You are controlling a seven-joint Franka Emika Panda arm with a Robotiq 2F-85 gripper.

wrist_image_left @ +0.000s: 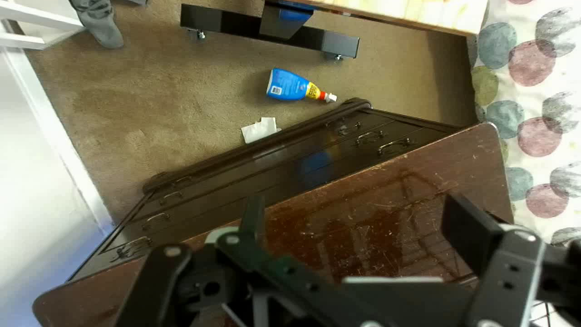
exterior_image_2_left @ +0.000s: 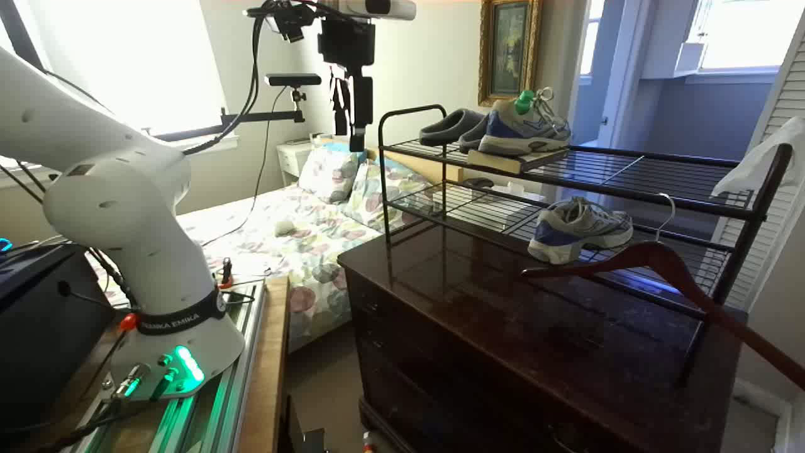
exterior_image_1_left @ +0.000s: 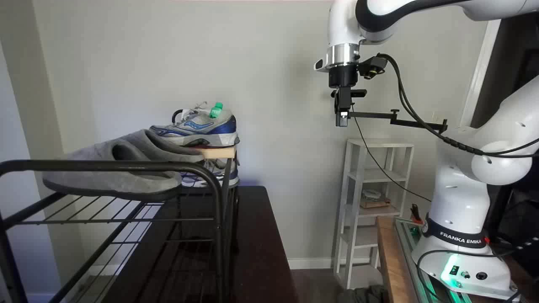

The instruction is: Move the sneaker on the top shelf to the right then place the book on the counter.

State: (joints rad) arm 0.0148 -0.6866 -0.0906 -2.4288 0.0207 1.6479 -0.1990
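The gripper hangs in the air, its fingers spread wide, apart from the wire rack that stands on a dark dresser. On the rack's top shelf, the upper sneaker sits on the book, with something green at its opening. Gray slippers crowd in just beside them; whether they touch cannot be told. In an exterior view, a similar sneaker rests on the shelf below, and a wooden hanger cuts across in front of it. Something white and limp hangs over one rack end. In the wrist view, a blue bottle and white paper lie on carpet near the dresser, and a bed with a dotted cover is past its end.
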